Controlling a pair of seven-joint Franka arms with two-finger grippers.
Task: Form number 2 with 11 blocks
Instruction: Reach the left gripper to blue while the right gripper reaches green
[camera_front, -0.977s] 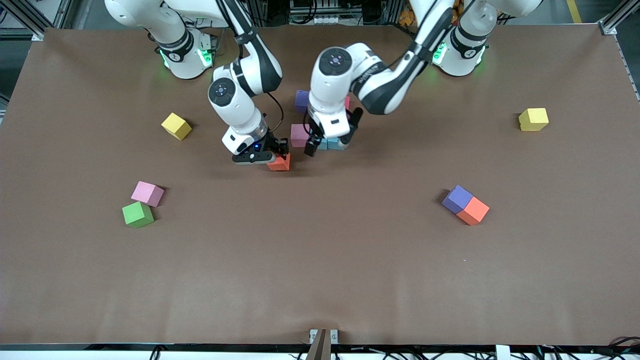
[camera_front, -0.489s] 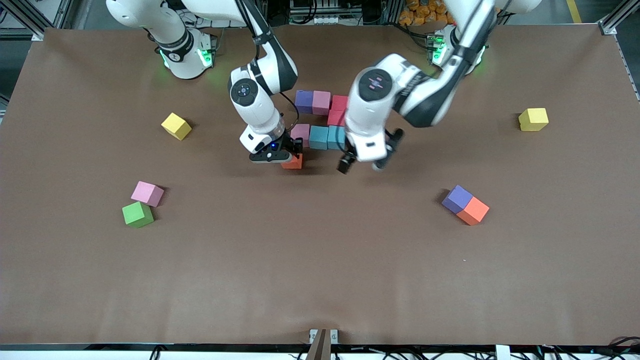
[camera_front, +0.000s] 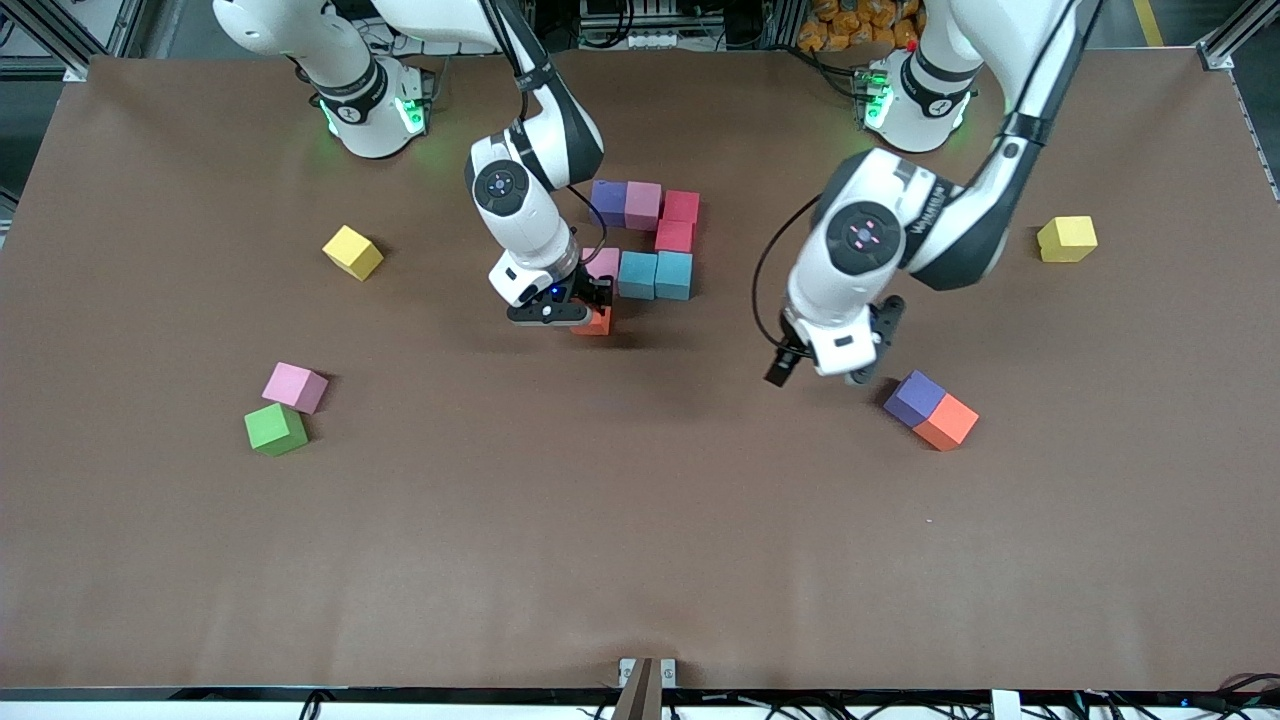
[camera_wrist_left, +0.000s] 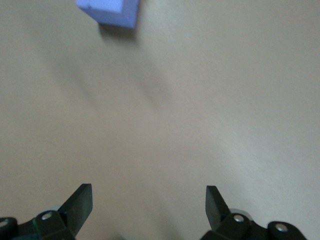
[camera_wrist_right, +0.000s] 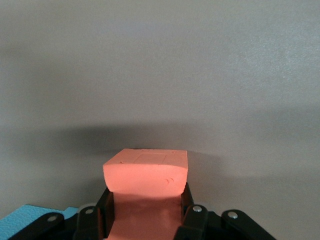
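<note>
Seven blocks lie joined as the partial number 2: a purple block (camera_front: 608, 202), a pink block (camera_front: 643, 205), two red blocks (camera_front: 681, 206) (camera_front: 674, 236), two light blue blocks (camera_front: 674, 275) (camera_front: 637, 275) and a pink block (camera_front: 603, 263). My right gripper (camera_front: 590, 315) (camera_wrist_right: 146, 200) is shut on an orange block (camera_front: 598, 323) (camera_wrist_right: 147, 175), low beside that last pink block. My left gripper (camera_front: 822, 372) (camera_wrist_left: 148, 202) hangs open with nothing in it, close to a purple block (camera_front: 913, 397) (camera_wrist_left: 110, 10) that touches an orange block (camera_front: 950, 422).
A pink block (camera_front: 294, 387) and a green block (camera_front: 275, 429) lie together toward the right arm's end. One yellow cube (camera_front: 352, 251) lies farther back at that end. Another yellow cube (camera_front: 1066, 238) lies toward the left arm's end.
My left gripper, open, has left the joined blocks and swung over to the purple and orange pair. My right gripper has carried the orange block sideways to the pink block of the figure.
</note>
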